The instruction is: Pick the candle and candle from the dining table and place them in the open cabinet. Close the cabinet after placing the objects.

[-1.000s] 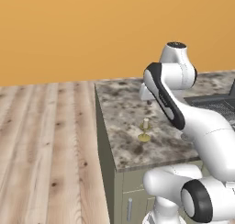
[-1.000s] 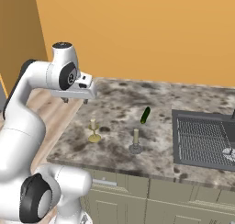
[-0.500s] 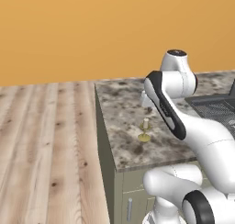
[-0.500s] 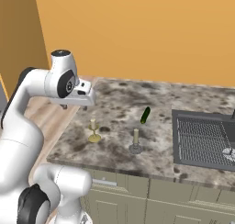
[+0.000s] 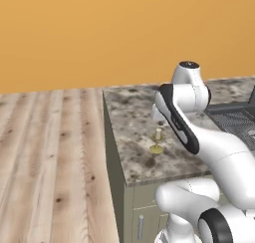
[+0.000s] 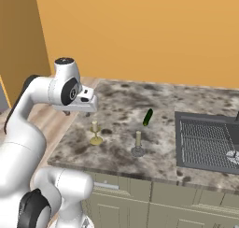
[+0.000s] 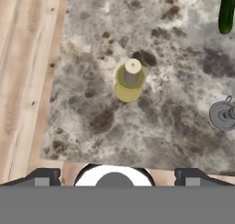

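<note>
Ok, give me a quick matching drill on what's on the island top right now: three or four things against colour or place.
Things:
1. gold candle
2. silver candle
3. cucumber
4. sink

Descriptions:
A. dark green, lying flat
B. brass-coloured holder, nearest the island's end
C. dark grid basin
D. grey holder, between the other candle and the basin

Pairs: 1-B, 2-D, 3-A, 4-C

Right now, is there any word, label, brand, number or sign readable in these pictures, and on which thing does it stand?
None: no text can be read on the brass candlestick, the silver candlestick, the green cucumber, the stone island top or the sink.
</note>
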Motion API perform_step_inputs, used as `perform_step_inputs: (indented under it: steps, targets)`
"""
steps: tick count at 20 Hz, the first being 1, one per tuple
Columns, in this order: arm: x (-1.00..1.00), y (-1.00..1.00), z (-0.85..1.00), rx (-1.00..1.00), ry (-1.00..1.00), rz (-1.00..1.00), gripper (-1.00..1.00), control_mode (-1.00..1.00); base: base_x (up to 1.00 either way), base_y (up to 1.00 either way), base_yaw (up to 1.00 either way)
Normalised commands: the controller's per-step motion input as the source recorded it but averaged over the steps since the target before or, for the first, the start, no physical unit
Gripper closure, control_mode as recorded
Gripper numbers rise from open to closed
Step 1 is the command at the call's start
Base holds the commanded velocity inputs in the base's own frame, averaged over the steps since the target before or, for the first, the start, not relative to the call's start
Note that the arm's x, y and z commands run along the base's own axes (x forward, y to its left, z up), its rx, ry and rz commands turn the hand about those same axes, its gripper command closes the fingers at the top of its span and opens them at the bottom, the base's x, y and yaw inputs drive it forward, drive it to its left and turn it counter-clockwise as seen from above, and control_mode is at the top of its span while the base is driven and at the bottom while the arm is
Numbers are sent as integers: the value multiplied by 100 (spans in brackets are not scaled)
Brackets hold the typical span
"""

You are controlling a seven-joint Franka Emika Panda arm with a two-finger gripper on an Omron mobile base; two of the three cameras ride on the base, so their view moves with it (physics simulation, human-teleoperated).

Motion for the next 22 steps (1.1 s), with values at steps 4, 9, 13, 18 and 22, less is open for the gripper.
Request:
perform_step_inputs:
  steps: [4, 9, 13, 18, 22]
  targets:
    - [11, -1, -27, 0, 0, 0, -100, -100, 0, 0, 0]
    - [5, -12, -28, 0, -1, 0, -100, -100, 0, 0, 0]
    - [15, -13, -27, 0, 0, 0, -100, -100, 0, 0, 0]
    - [17, -3, -25, 0, 0, 0, -100, -100, 0, 0, 0]
    - [29, -1, -28, 0, 0, 1, -100, -100, 0, 0, 0]
